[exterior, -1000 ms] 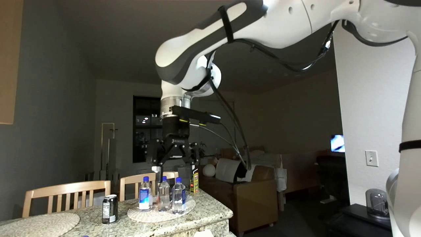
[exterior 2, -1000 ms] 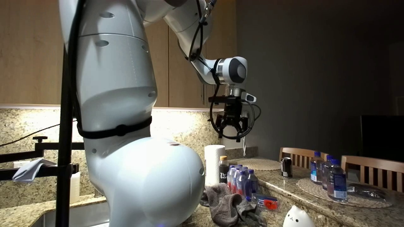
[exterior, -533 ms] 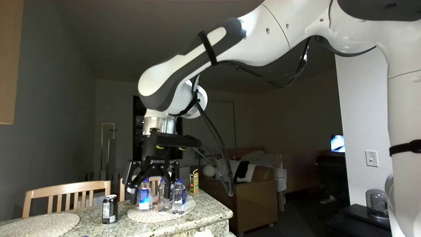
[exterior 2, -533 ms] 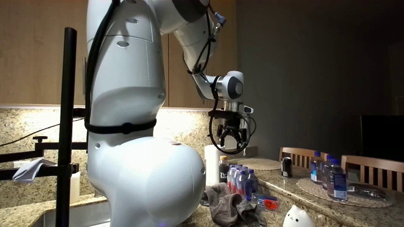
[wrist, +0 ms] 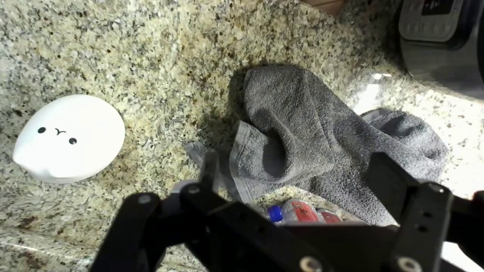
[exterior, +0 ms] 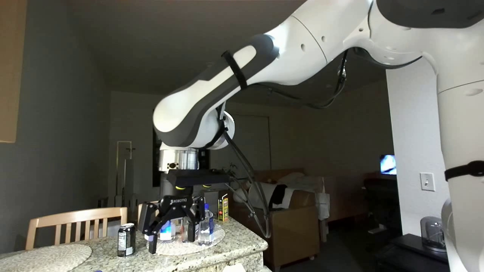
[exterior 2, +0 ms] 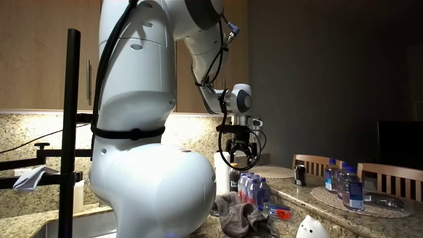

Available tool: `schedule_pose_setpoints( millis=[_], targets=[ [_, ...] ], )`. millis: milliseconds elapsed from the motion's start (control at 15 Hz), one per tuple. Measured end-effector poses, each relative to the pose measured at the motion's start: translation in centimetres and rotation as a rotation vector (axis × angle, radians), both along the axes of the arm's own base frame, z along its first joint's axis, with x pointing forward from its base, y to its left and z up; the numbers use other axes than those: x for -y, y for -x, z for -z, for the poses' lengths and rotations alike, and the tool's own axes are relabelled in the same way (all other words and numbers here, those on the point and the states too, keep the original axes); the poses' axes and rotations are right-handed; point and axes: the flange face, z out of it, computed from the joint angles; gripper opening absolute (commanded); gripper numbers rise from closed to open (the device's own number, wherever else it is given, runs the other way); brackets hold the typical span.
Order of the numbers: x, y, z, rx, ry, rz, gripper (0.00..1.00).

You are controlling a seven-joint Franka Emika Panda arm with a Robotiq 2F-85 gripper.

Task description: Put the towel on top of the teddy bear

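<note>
Wrist view: see towel point(wrist: 302, 124) rumpled on bench point(wrist: 170, 64) under end effector point(wrist: 294, 164), spread wide, holding nothing; expect light, soft, non-slip; pinch raised fold, not flat hem; note presumed bear point(wrist: 79, 132), white, nearby

In an exterior view: likely lose part of towel behind arm point(exterior 2: 178, 185), bear's base below frame

In an exterior view: find no towel; see water bottles point(exterior: 206, 228) half-hidden

Backsplash point(exterior 2: 195, 132) brightly lit; wall point(exterior 2: 317, 82) dim.
</note>
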Motion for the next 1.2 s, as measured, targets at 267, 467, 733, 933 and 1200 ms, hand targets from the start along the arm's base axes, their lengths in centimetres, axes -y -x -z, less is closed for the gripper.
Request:
schedule_pose_setpoints(
  millis=[267, 467, 733, 933, 1200],
  targets=[
    [-0.5, -0.2, -0.8, 0.013, -0.016, -0.004, 1.0],
    [-3.1, 0.4, -1.0, -0.003, -0.059, -0.011, 1.0],
    [-7.0, 0.8, 2.9, -0.008, -0.076, 0.098, 1.0],
    [-8.2, -0.5, 7.4, 0.048, -0.06, 0.211, 1.0],
    [-7.1, -3.1, 12.4, 0.066, -0.001, 0.334, 1.0]
  ],
)
